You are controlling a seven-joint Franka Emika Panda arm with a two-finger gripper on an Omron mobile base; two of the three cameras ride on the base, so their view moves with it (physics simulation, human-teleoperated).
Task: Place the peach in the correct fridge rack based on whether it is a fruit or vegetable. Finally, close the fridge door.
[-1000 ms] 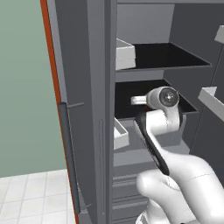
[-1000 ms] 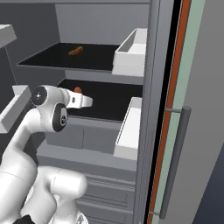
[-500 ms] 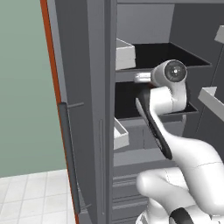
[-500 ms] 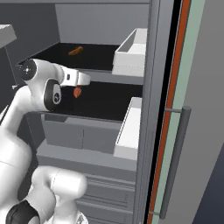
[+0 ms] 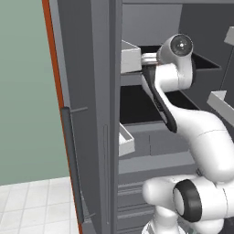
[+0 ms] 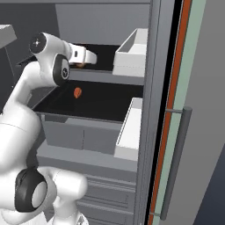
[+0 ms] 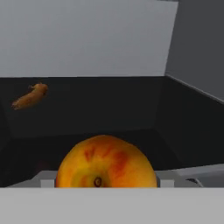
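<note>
My gripper (image 7: 101, 183) holds the peach (image 7: 106, 162) over the black fridge rack (image 7: 122, 113). A small orange item (image 7: 29, 96), possibly a vegetable, lies farther back.

Arm raised and bent forward, end effector (image 6: 83, 60) level, closed on something
</note>
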